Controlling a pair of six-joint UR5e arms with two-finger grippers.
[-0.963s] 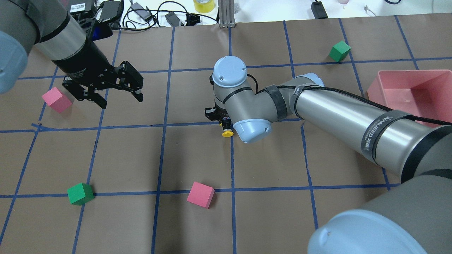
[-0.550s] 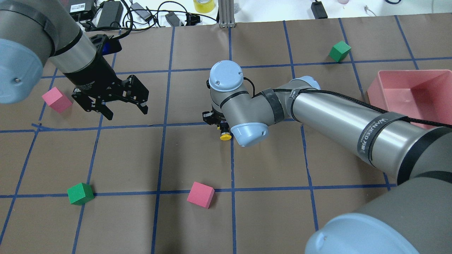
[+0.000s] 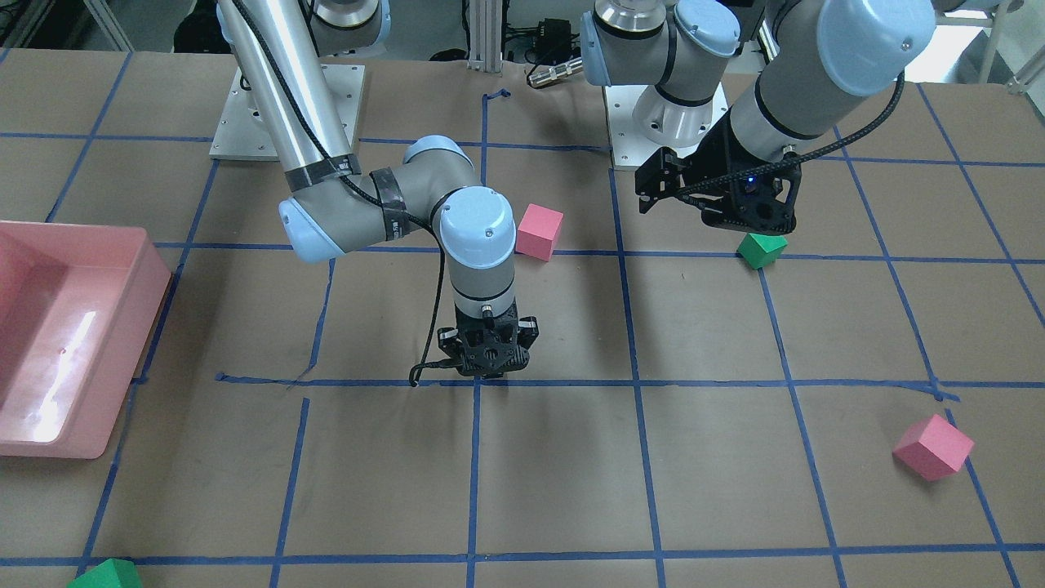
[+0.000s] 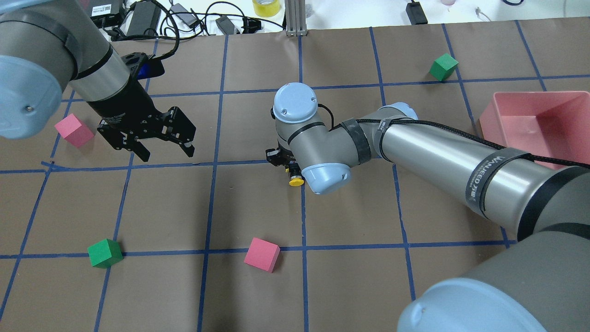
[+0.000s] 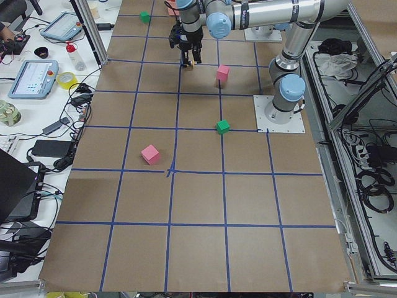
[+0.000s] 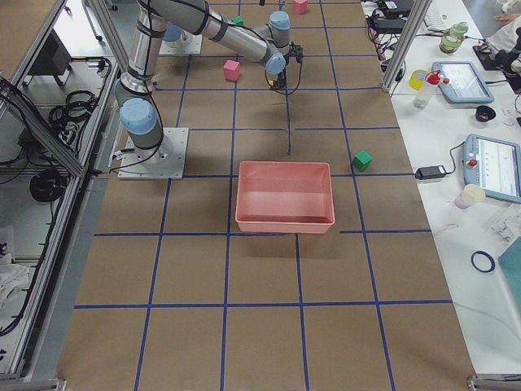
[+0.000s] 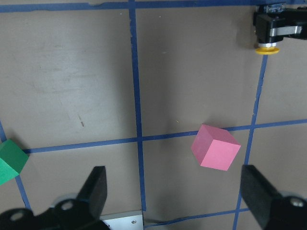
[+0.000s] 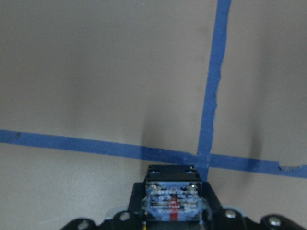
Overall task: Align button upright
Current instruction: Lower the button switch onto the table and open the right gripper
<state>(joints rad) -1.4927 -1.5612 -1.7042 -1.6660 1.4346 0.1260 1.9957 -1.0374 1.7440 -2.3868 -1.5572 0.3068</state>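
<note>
The button shows its round yellow cap (image 4: pixel 296 181) sticking out sideways, towards the robot, from my right gripper (image 4: pixel 286 166). The right gripper points down at mid-table and is shut on the button. In the right wrist view the button's whitish-grey base block (image 8: pixel 171 201) sits between the fingers, low over a blue tape crossing. The cap also shows in the left wrist view (image 7: pixel 267 49). In the front-facing view the gripper (image 3: pixel 488 369) hides the button. My left gripper (image 4: pixel 167 152) is open and empty, hovering to the left, apart from the button.
A pink cube (image 4: pixel 73 130) lies left of the left gripper. A green cube (image 4: pixel 105 253) and a pink cube (image 4: pixel 262 254) lie near the front. A green cube (image 4: pixel 443 67) lies far right. A pink bin (image 4: pixel 507 99) stands at the right edge.
The left arm has moved right and nearer the robot, its gripper still open. The right gripper has shifted slightly with the button; the yellow cap sits a little nearer the robot.
</note>
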